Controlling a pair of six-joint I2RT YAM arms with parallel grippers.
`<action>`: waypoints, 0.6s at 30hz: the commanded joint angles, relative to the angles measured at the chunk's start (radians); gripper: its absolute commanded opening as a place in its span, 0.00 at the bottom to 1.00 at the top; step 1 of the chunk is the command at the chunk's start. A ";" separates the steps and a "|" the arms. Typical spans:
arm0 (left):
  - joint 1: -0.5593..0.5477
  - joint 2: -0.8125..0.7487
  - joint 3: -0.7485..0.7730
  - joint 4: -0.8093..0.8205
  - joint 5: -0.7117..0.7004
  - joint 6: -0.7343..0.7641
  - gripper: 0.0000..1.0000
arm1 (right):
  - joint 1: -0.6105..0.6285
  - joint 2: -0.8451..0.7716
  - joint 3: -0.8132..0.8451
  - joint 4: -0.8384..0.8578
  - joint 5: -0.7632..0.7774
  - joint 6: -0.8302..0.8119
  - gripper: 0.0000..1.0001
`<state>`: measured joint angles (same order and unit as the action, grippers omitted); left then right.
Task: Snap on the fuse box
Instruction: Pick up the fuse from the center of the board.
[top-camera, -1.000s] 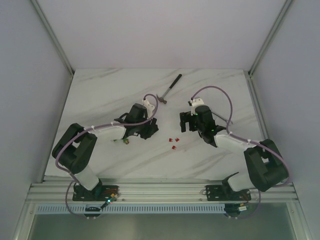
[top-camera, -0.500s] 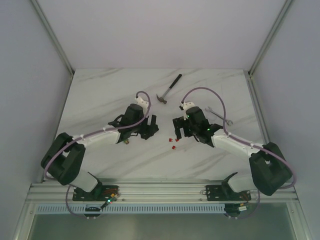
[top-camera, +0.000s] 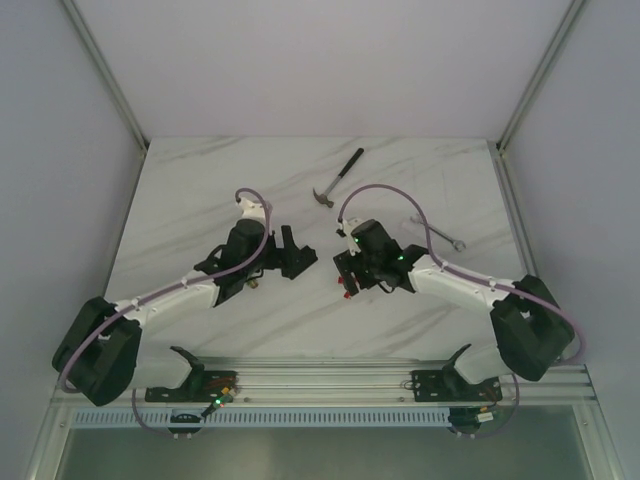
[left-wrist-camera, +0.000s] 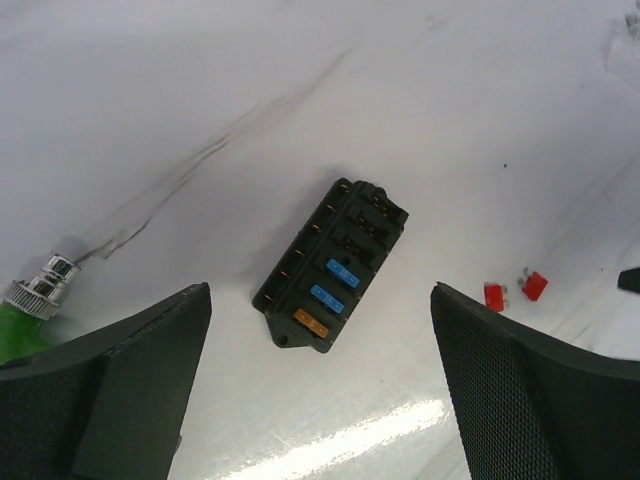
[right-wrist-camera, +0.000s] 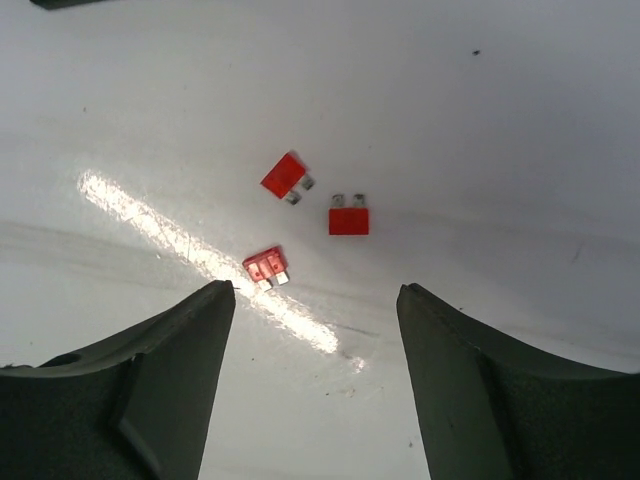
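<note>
The fuse box (left-wrist-camera: 330, 265) is a small black block with two blue inserts and one orange insert. It lies flat on the white table. My left gripper (left-wrist-camera: 320, 290) is open and empty above it, with a finger on either side and not touching it. In the top view the left gripper (top-camera: 293, 250) hovers left of the table's middle, and the box is hard to tell apart beneath it. My right gripper (right-wrist-camera: 315, 288) is open and empty just above three loose red fuses (right-wrist-camera: 349, 220). It also shows in the top view (top-camera: 343, 272).
A green part with a silver end (left-wrist-camera: 30, 310) lies left of the fuse box. Two red fuses (left-wrist-camera: 494, 295) lie to its right. A hammer (top-camera: 338, 177) lies at the back middle, a wrench (top-camera: 437, 233) at the right.
The right arm has reached toward the table's middle. The left gripper has risen over the fuse box. The right gripper has moved left over the red fuses.
</note>
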<state>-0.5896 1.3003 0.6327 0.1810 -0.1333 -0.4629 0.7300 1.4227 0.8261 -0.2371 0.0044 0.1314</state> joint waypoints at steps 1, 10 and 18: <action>0.016 -0.029 -0.028 0.035 -0.051 -0.068 1.00 | 0.025 0.050 0.061 -0.068 -0.047 -0.079 0.71; 0.080 -0.151 -0.103 0.033 -0.064 -0.112 1.00 | 0.041 0.205 0.186 -0.173 -0.117 -0.202 0.55; 0.100 -0.227 -0.154 0.028 -0.111 -0.097 1.00 | 0.081 0.314 0.297 -0.300 -0.093 -0.256 0.51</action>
<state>-0.4992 1.0969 0.4961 0.1951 -0.2077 -0.5602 0.7940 1.7042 1.0630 -0.4374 -0.0826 -0.0746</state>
